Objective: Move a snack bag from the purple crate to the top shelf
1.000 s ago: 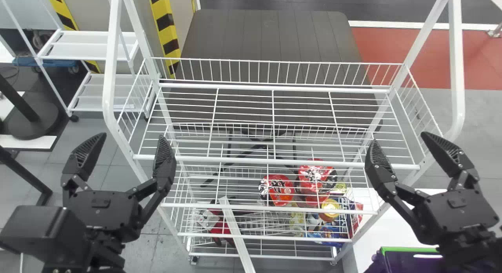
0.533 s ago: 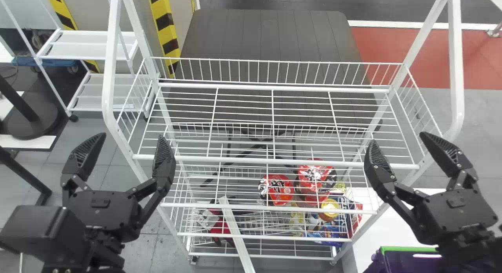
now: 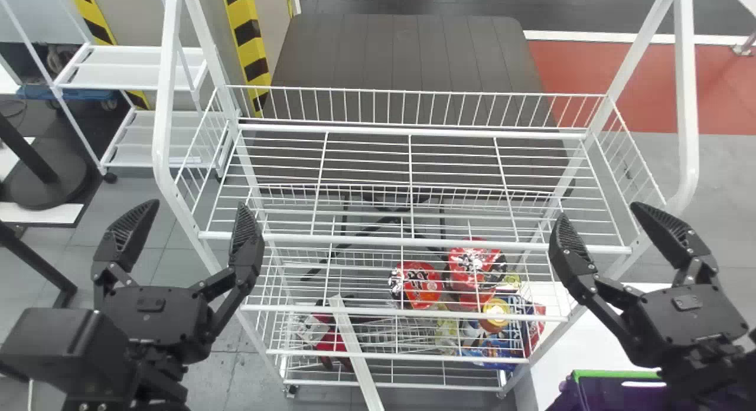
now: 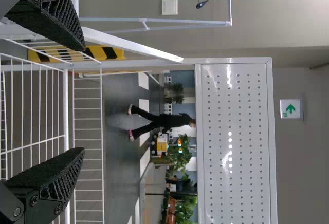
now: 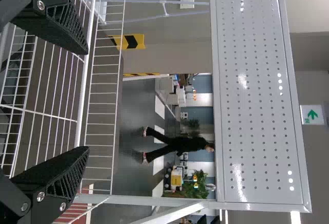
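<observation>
Top shelf (image 3: 366, 130) dead ahead | left wrist view hands me the perforated board (image 4: 236, 131), head view the purple crate (image 3: 614, 374), low right — snack bag presumably inside | right gripper (image 3: 598, 213) could snag the front rail (image 3: 449, 242) if swung crateward this close | left gripper (image 3: 198, 204) likewise empty — both spread wide

The head camera looks forward and steeply down onto the wire rack (image 3: 413, 242) from above. Both wrist cameras, turned sideways, look across it from close up, sharing the perforated panel (image 4: 236, 157) and arrow sign (image 4: 291, 109).
</observation>
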Controlling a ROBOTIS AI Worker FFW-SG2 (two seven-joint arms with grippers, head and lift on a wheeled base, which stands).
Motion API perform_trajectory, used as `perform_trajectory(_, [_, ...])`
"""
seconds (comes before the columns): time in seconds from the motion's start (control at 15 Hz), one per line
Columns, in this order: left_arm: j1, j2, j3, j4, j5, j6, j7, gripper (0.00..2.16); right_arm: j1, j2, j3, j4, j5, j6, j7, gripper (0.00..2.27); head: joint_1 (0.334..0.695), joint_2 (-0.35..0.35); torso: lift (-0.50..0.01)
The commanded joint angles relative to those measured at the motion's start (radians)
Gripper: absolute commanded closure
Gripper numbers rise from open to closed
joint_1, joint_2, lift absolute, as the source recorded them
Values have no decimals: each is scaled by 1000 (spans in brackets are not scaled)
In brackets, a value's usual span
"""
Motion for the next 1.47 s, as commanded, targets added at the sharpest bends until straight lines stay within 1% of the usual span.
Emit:
perform_trajectory(0.0, [-1, 0, -1, 0, 0, 0, 0, 130, -1, 0, 1, -1, 6, 7, -5, 171, 695, -14, -14])
perform_trajectory(1.4, [0, -5, -1, 0, 11, 0, -6, 130, 12, -2, 4, 0, 21, -60, 1, 171, 695, -16, -98])
